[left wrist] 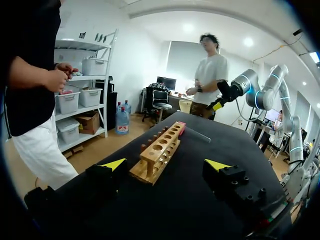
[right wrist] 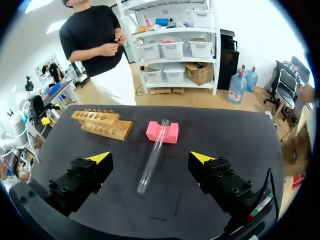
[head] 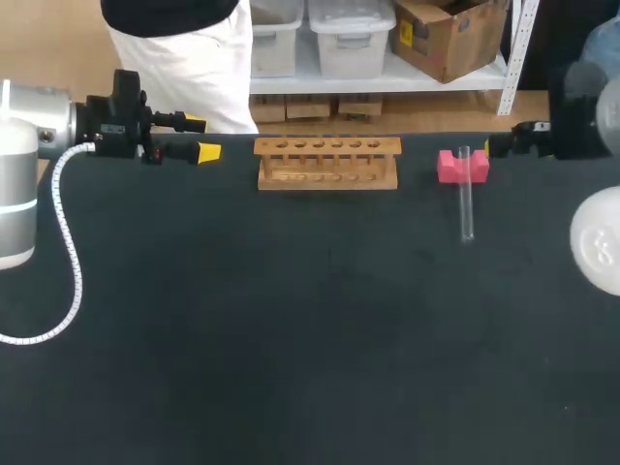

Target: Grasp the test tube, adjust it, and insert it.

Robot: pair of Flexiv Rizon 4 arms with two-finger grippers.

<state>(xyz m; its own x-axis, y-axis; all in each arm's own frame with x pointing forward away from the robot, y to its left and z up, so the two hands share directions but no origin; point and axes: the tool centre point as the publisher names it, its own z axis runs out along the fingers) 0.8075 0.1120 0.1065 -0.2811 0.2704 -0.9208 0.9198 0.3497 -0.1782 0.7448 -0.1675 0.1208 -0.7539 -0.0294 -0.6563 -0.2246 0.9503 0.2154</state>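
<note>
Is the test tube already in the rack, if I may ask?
Out: the test tube lies across the pink block, apart from the rack.

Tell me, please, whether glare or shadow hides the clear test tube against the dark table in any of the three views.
Head view: the test tube shows only as pale highlights on the black table, no glare over it. Right wrist view: evenly lit, its outline plain ahead of the right claw. Left wrist view: a faint thin line beyond the rack, easily missed.

Bright ceiling light overhead — soft, faint shadows on the dark table [head: 291, 339]
</note>
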